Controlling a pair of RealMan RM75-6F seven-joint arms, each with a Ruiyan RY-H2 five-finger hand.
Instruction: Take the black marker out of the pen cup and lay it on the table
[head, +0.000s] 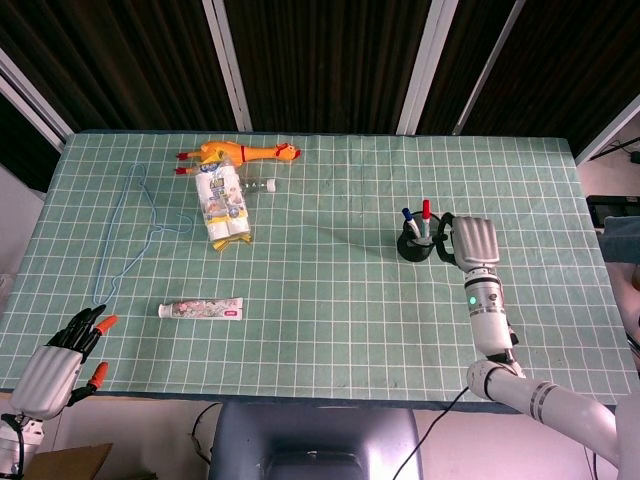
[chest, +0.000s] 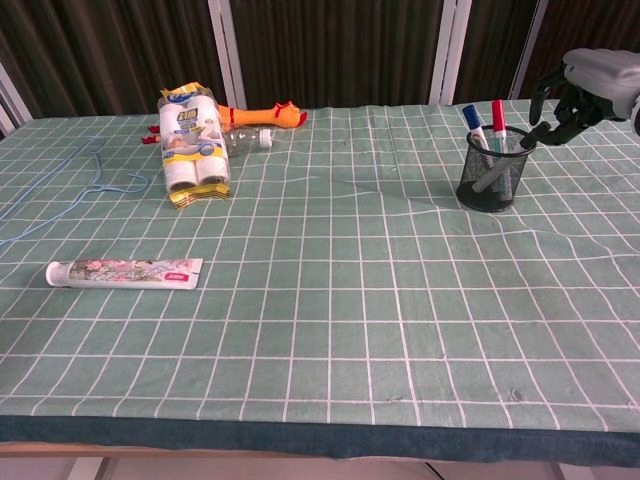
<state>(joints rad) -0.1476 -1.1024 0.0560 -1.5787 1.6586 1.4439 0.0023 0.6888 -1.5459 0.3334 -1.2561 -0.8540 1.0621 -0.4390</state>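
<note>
A black mesh pen cup (head: 416, 247) (chest: 491, 172) stands on the right half of the green table. It holds a blue-capped marker (chest: 472, 122), a red-capped marker (chest: 497, 114) and the black marker (chest: 524, 145), which leans out to the right over the rim. My right hand (head: 470, 240) (chest: 578, 90) hovers just right of the cup, its fingers curled down around the black marker's top end. A fingertip (chest: 545, 128) seems to touch it, but whether the marker is pinched is unclear. My left hand (head: 58, 368) rests off the table's front left corner, fingers spread and empty.
A toothpaste tube (head: 200, 309) (chest: 123, 271) lies front left. At the back left are a yellow rubber chicken (head: 240, 153) (chest: 262, 116), a pack of rolls (head: 222, 208) (chest: 190, 150) and a small bottle (head: 258, 184). A blue string (head: 125, 235) (chest: 60, 195) trails along the left side.
</note>
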